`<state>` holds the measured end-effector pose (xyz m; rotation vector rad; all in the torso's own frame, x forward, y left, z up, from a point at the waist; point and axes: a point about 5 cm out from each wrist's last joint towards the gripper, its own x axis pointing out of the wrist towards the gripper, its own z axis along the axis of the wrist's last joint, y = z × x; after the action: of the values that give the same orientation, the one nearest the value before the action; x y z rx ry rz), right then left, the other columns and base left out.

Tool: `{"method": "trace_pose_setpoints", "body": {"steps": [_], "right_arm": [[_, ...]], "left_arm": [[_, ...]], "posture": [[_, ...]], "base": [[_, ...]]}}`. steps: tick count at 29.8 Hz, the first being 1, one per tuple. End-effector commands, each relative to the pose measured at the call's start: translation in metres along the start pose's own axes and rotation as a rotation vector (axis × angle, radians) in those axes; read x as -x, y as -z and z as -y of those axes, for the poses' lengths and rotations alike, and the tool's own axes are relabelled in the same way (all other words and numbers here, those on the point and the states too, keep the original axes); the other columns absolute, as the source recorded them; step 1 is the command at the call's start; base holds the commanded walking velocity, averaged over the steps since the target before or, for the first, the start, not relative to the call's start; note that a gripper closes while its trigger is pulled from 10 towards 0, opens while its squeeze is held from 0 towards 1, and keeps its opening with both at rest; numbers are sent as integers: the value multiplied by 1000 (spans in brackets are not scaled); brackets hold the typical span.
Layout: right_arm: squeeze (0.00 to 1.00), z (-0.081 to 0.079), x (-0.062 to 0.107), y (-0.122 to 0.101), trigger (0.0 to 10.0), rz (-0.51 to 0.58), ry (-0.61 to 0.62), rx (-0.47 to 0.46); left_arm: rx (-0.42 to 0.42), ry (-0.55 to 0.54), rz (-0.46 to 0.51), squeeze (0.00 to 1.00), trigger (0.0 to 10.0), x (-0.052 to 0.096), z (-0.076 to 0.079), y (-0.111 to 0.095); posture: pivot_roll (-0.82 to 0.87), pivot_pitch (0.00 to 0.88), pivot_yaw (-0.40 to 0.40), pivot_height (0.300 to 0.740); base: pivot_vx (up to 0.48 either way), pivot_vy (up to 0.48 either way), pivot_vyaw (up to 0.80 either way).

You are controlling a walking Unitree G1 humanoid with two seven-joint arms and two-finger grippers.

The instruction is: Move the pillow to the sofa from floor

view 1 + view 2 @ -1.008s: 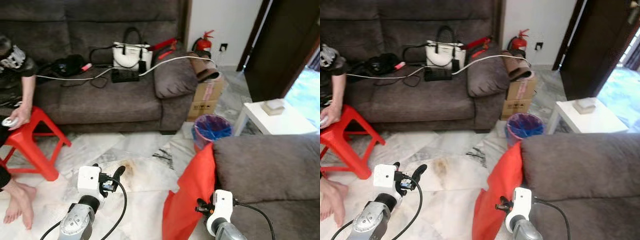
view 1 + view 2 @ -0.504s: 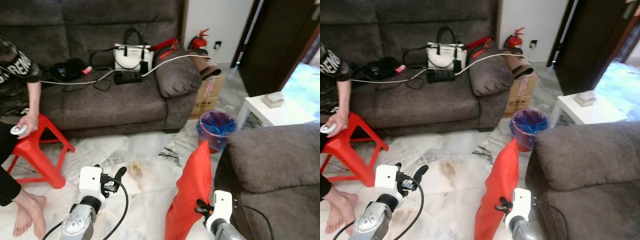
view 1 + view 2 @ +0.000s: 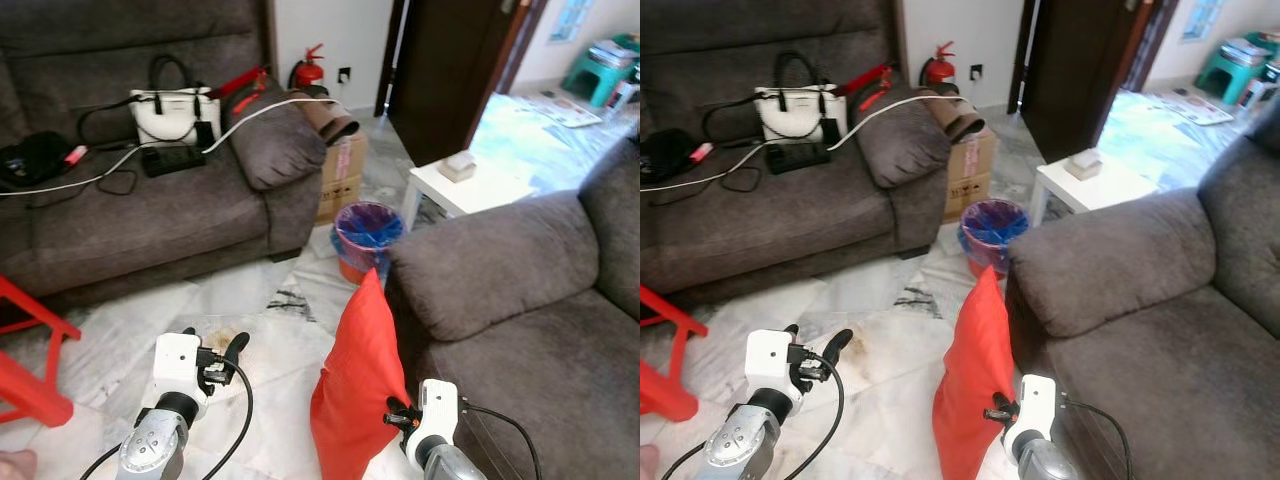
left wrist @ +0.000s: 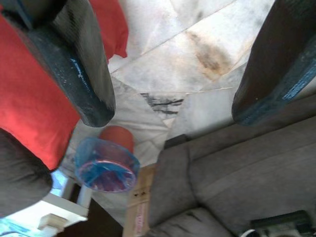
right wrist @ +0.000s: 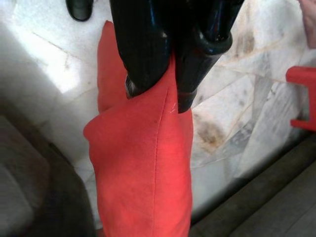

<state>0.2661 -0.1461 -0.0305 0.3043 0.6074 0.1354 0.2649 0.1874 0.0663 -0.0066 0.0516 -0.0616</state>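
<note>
Right gripper (image 5: 170,96) clamped on red pillow (image 3: 358,385) beside sofa (image 3: 520,300); left gripper (image 4: 170,74) spread apart, empty, over marble floor (image 4: 163,59).

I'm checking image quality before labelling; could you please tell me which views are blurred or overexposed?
Left eye view: sharp, with bright daylight washing out the floor past the doorway. Left wrist view: near black fingers soft. Right wrist view: red fabric pillow clear, pale marble floor glaring.

A lived-in home living room: 2 grey fabric sofas (image 3: 150,215) (image 3: 520,300) face a marble-tiled floor (image 3: 270,330), with a white handbag (image 3: 165,112) and cables on 1 seat, a white side table (image 3: 465,185), a lined waste bin (image 3: 365,232) and a fire extinguisher (image 3: 308,70).
</note>
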Motion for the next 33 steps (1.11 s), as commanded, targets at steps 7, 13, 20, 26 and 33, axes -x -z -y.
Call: {"method": "trace_pose_setpoints", "body": {"steps": [7,13,20,26,33], "right_arm": [[0,0,-1,-4,10000,24,-1,10],[0,0,0,-4,10000,20,1,12],[0,1,0,-4,10000,17,1,15],[0,1,0,-4,10000,18,3,15],[0,1,0,-4,10000,19,9,15]], "left_arm": [[-9,-8,-17,0,10000,2,-4,3],[-10,-9,-17,0,10000,2,-3,3],[-8,-11,-16,0,10000,2,-3,3],[-9,-10,-17,0,10000,3,-3,3],[-8,-8,-16,0,10000,3,-3,3]], "posture": [[233,132,2,740],[234,132,0,740],[235,134,-1,740],[234,134,0,740],[234,134,0,740]], "base": [[0,159,-800],[0,0,-800],[0,0,-800],[0,0,-800],[0,0,-800]]}}
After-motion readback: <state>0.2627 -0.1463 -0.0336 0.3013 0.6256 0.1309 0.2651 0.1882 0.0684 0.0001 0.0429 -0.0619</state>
